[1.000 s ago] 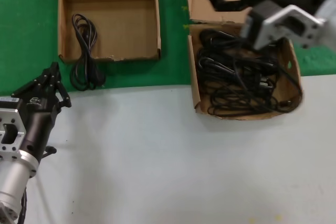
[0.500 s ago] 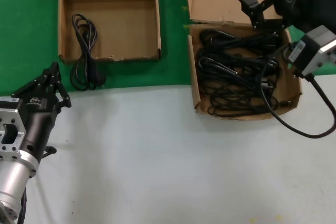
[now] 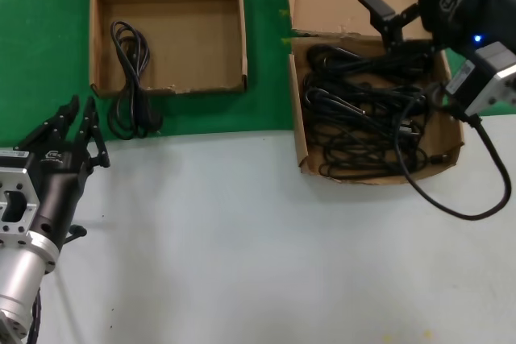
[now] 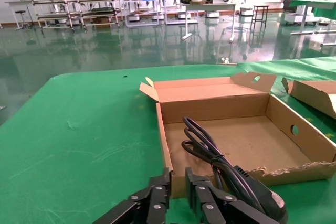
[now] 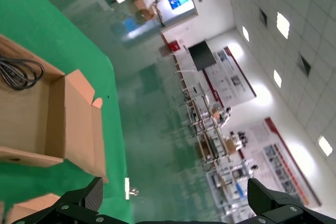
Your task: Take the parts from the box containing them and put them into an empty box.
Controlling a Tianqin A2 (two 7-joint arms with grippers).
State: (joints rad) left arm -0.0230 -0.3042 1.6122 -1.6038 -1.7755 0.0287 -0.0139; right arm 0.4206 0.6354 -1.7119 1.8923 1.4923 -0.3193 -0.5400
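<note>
Task is sitting at an early stage: the box containing them (image 3: 451, 110) on the right is holding a big tangle of parts (image 3: 367, 114), while the empty box (image 3: 105, 38) on the left is carrying just one cord (image 3: 129, 78), draping over its ragged front edge. The right gripper (image 3: 387, 18) is hovering over the full box's back edge, fingers spread wide, gripping nothing, pile just below it. The left gripper (image 3: 76, 122) is waiting near the table's left edge, slightly parted, empty, beside the draped cord.
</note>
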